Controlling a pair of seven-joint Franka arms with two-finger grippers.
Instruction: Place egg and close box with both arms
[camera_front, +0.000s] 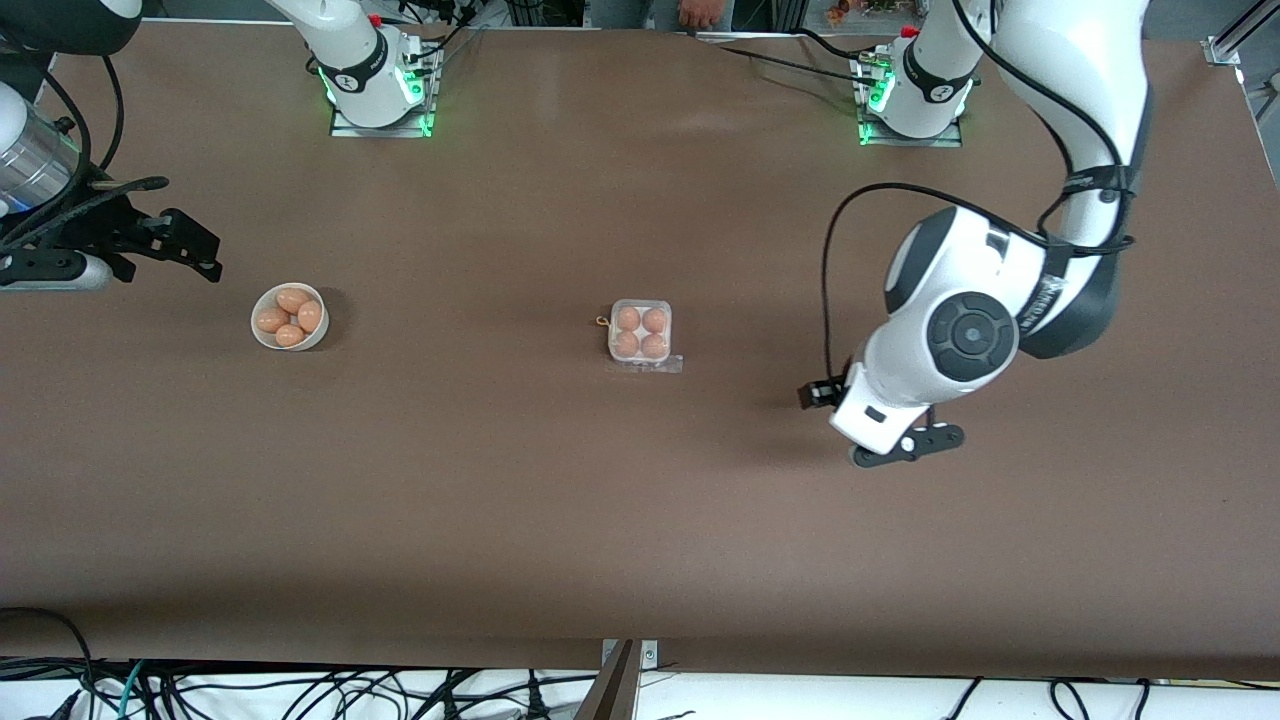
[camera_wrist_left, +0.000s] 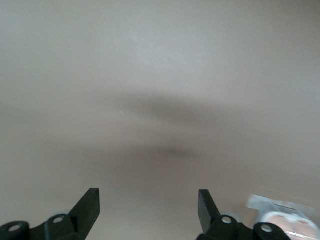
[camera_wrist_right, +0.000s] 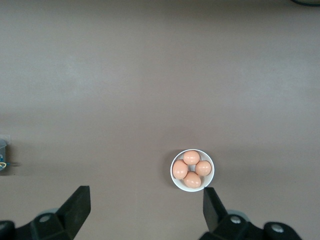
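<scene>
The box (camera_front: 640, 332) sits mid-table, a small white carton with a brown egg (camera_front: 628, 318) in every cell; its clear lid appears to lie down over them. My left gripper (camera_front: 822, 395) hangs open and empty high over bare table toward the left arm's end, apart from the box. In the left wrist view its fingers (camera_wrist_left: 149, 205) are spread over bare table, with a corner of the box (camera_wrist_left: 280, 212) at the frame edge. My right gripper (camera_front: 190, 245) is open and empty, up in the air by the bowl; its spread fingers (camera_wrist_right: 146, 207) show in the right wrist view.
A round white bowl (camera_front: 262, 338) with several brown eggs stands toward the right arm's end, also in the right wrist view (camera_wrist_right: 175, 181). Brown tabletop lies all around. Cables hang along the table edge nearest the front camera.
</scene>
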